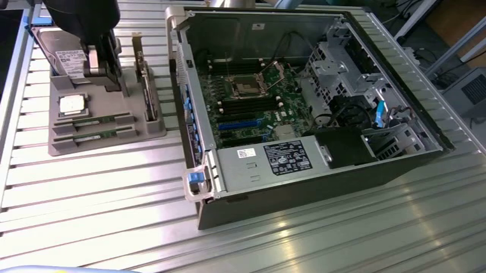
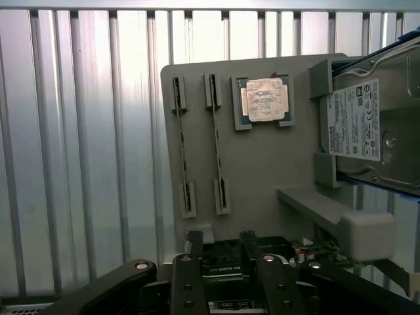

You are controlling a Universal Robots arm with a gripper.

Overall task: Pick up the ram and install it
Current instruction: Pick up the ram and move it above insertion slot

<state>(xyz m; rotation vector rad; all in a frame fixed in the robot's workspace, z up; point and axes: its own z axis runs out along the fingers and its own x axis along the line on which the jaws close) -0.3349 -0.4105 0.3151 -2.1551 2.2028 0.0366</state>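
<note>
Two ram sticks, thin green boards, lie side by side in slots of the grey tray: one ram stick nearer the silver processor, the other nearer the tray's front edge. The wrist view shows them edge-on, as ram stick and ram stick. My gripper hangs over the back part of the tray, between the hard drive and the upright card, some way from the sticks. In the wrist view my gripper stands open, with nothing held between its dark fingers.
The tray also carries a silver processor, a hard drive and an upright expansion card. An open computer case lies at the exterior view's right, its motherboard exposed. The ribbed metal table lies around them.
</note>
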